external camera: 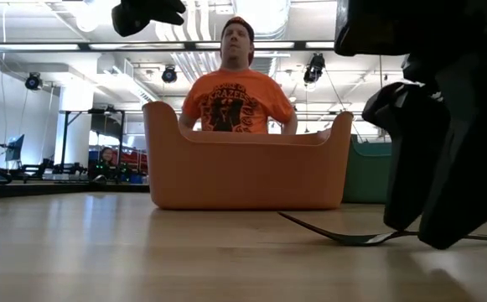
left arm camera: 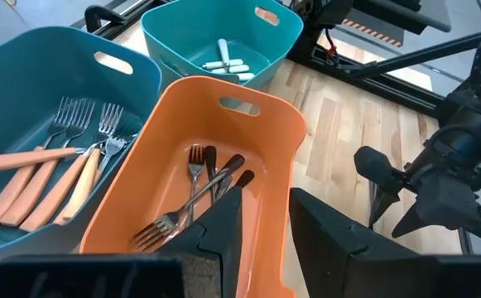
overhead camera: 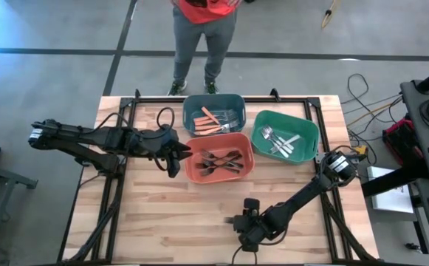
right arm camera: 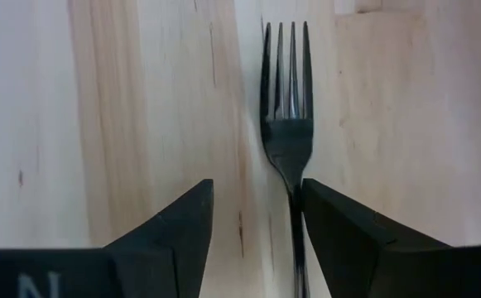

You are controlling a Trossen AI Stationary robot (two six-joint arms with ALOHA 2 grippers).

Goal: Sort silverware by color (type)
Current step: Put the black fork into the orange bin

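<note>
A black fork point(right arm camera: 288, 124) lies flat on the bare wood near the table's near edge, tines pointing away from my right gripper point(right arm camera: 257, 194). That gripper point(overhead camera: 245, 222) is open and points down, with its fingers on either side of the fork's handle. The low view shows the fork point(external camera: 344, 238) lying on the table beside the fingers. My left gripper point(overhead camera: 177, 157) is open and empty, hovering over the left end of the orange bin point(overhead camera: 248, 166). The orange bin holds black forks point(left arm camera: 203, 186). The blue bin point(overhead camera: 238, 101) holds orange-handled forks point(left arm camera: 37, 178). The green bin point(overhead camera: 311, 129) holds silver utensils point(overhead camera: 280, 142). My right gripper's open fingers come from above and stand astride the black fork's handle point(right arm camera: 294, 207), just behind the head and in line with its length. The handle runs close along one finger point(right arm camera: 331, 219). I cannot tell whether that finger touches it. The fork rests flat on the table.
The orange bin sits in front of the blue bin, with the green bin to their right, on the far half of the table. A person in an orange shirt point(overhead camera: 203, 29) stands at the far edge. Bare wood point(overhead camera: 162, 222) spreads over the near half around my right gripper. My right arm point(left arm camera: 439, 182) shows in the left wrist view.
</note>
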